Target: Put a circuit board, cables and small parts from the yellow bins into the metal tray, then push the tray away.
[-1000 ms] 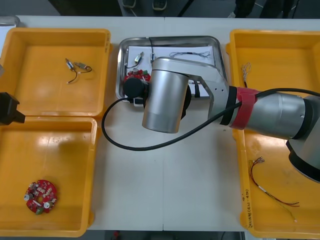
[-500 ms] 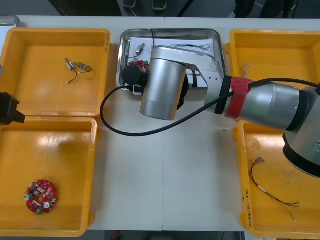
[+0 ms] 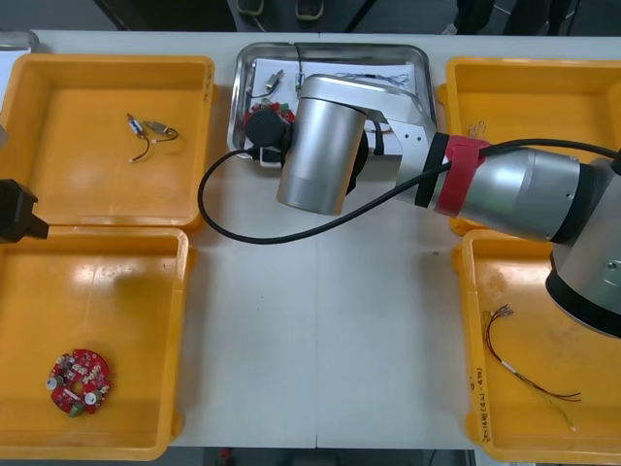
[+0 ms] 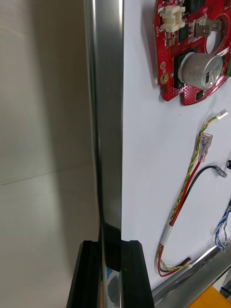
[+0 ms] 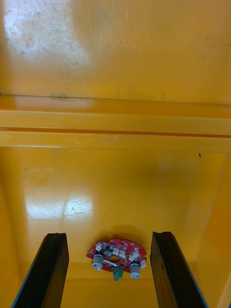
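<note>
1. Fingers (image 4: 136, 274) of the right gripper (image 4: 111, 248) are pinched on the near rim of the tray (image 4: 108, 120), one outside it and one on the white inside.
2. I see the tray at the far side of the bench (image 3: 320, 340), between the far bins. It holds a board (image 4: 192, 48), a red-and-yellow cable (image 4: 190, 192), a black cable (image 4: 202, 174) and a small part (image 3: 275, 78).
3. At the left bins the left gripper (image 5: 109, 236) hangs idle, fingers spread, with a spare board (image 5: 115, 252) in the near left bin (image 5: 115, 192) below it.
4. Risk: the tray's far rim lies close to the bench's far edge, so I judge that too long a push could tip it over.
5. Risk: the hold is on a thin, shiny rim. If it slips, or I lift while pushing, the tray may tilt and the loose cables may slide.
6. Risk: a skewed push could drive a tray corner into a far bin (image 3: 107, 126), and the arm's lead (image 3: 203, 199), hanging in a loop above the bench, could snag.
7. Hidden: from above, the right arm (image 3: 325, 146) covers the tray's near half, so I cannot check the grip there.
8. Cut off: a blue-and-white cable (image 4: 222, 228) runs out of frame by the tray's corner, so I cannot tell how it lies.
</note>
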Available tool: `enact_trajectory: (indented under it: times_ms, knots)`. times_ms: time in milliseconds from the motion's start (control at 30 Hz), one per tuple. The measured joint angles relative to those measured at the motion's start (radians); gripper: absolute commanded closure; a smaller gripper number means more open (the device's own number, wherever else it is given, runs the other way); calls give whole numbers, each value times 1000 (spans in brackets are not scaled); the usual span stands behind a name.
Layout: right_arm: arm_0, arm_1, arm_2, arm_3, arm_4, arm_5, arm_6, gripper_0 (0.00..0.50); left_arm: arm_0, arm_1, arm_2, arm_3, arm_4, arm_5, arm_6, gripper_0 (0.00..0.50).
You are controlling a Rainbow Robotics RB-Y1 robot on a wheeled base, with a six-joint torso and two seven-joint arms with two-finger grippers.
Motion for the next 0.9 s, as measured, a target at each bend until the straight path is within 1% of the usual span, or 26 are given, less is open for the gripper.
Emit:
enact_trajectory:
  times_ms: [367,533,600,633,700,733,767,800,900]
  knots:
    - [-30,24,0,104,-1,-67,42,500,0,0,0,0,0,0,0,0]
    - [-42,26,0,132,-31,-88,45,500,0,0,0,0,0,0,0,0]
    - [-45,27,0,139,-32,-95,53,497,0,0,0,0,0,0,0,0]
    - [-46,27,0,142,-32,-99,57,448,0,0,0,0,0,0,0,0]
    - [-48,27,0,145,-32,-101,59,225,0,0,0,0,0,0,0,0]
    - [-48,27,0,145,-32,-101,59,154,0,0,0,0,0,0,0,0]
    - [-48,27,0,145,-32,-101,59,12,0,0,0,0,0,0,0,0]
    - [-48,27,0,145,-32,-101,59,0,0,0,0,0,0,0,0,0]
    - [-49,27,0,145,-32,-101,59,0,0,0,0,0,0,0,0,0]
